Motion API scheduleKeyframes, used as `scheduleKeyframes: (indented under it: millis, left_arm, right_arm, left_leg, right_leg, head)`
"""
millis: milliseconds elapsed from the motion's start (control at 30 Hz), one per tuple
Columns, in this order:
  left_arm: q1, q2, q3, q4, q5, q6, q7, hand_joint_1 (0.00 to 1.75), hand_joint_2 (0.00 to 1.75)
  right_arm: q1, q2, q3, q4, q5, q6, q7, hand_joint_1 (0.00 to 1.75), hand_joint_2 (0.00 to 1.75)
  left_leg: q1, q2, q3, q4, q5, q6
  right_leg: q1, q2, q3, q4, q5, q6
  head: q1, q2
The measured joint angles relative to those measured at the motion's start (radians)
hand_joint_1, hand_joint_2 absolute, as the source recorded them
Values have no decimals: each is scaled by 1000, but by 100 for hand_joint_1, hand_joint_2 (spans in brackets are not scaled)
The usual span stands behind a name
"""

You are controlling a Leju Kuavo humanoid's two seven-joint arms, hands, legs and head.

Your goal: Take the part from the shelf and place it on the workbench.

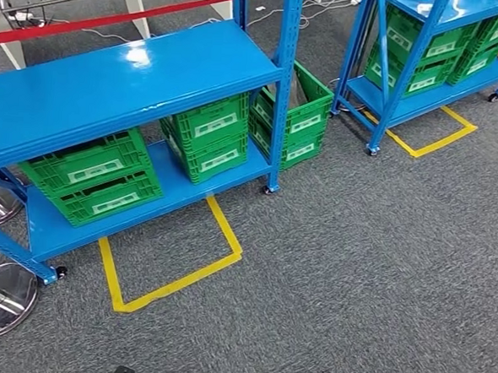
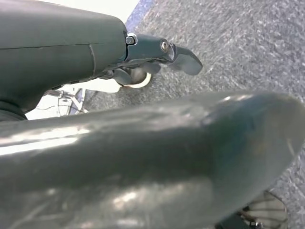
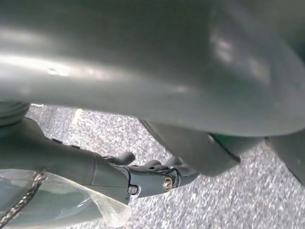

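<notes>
Clear plastic sat by the right hand (image 3: 144, 176), grip unclear. Left hand (image 2: 158, 52) held nothing, fingers extended.

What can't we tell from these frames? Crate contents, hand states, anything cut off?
- Green crates on the near shelf, head view: contents hidden by the upper board; label text too small.
- Far shelf, head view: cut off by the top and right edges.
- Left hand, left wrist view: fingers extended, holding nothing.
- Right hand, right wrist view: grasp unreadable; a clear bag lies near it, contact unclear.
- Workbench: cannot be identified.
</notes>
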Motion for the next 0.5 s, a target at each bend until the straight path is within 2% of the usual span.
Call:
scheduleKeyframes:
  millis: [100,133,167,233,267,300,333,367,400,433,467,500]
  left_arm:
    - [2,0,8,0,7,-1,-3,0,0]
    - [2,2,11,0,10,-1,-8,0,0]
    - [2,3,15,0,12,-2,-14,0,0]
    - [1,6,20,0,15,-6,-21,0,0]
    - [1,6,23,0,17,-8,-22,0,0]
    - [1,7,25,0,18,-10,-22,0,0]
    - [2,7,27,0,18,-10,-22,0,0]
    - [2,7,29,0,18,-11,-22,0,0]
    - [2,7,31,0,18,-11,-22,0,0]
    - [2,7,32,0,18,-11,-22,0,0]
    - [2,7,33,0,18,-11,-22,0,0]
    - [1,8,34,0,18,-11,-22,0,0]
  right_arm:
    - [-2,1,0,0,4,-3,-1,0,0]
    - [-2,1,1,0,7,-5,-1,0,0]
    - [-3,1,1,-1,10,-7,-1,0,0]
    - [-2,1,2,-1,14,-13,1,0,0]
    - [-2,1,2,-1,15,-16,2,0,0]
    - [-2,1,2,-1,15,-17,2,0,0]
    - [-1,1,1,-1,15,-17,2,0,0]
    - [-1,1,1,-1,15,-18,3,0,0]
    - [-1,1,1,-1,15,-18,3,0,0]
    - [-1,1,1,-1,15,-18,3,0,0]
    - [-1,1,1,-1,15,-18,3,0,0]
    - [-1,1,1,-1,15,-18,3,0,0]
  left_leg:
    - [1,-1,6,-19,-2,10]
    - [4,-1,11,-26,0,15]
    - [6,0,15,-32,2,19]
    - [7,1,18,-35,2,26]
    - [7,1,18,-34,0,27]
    - [6,1,20,-34,-1,28]
    - [6,0,23,-34,-3,28]
    - [6,-1,27,-34,-6,26]
    - [6,-2,31,-34,-10,24]
    - [4,-3,34,-32,-14,20]
    - [2,-3,35,-31,-18,15]
    - [0,-3,35,-30,-20,11]
  right_leg:
    - [1,-1,1,-3,-3,17]
    - [0,0,-7,14,-16,21]
    - [0,1,-26,51,-37,26]
    - [-3,2,-95,181,-94,31]
    - [-3,1,-129,242,-112,34]
    - [-3,1,-151,274,-112,35]
    - [-3,1,-154,266,-91,36]
    - [-3,1,-135,218,-55,35]
    - [-4,1,-104,147,-14,33]
    - [-3,1,-71,78,13,30]
    - [-2,2,-45,28,28,26]
    - [-2,4,-31,2,30,21]
  head:
    - [1,0]
    - [2,0]
    - [5,0]
    - [10,0]
    - [10,0]
    - [10,0]
    - [10,0]
    - [10,0]
    - [10,0]
    - [10,0]
    - [10,0]
    - [9,0]
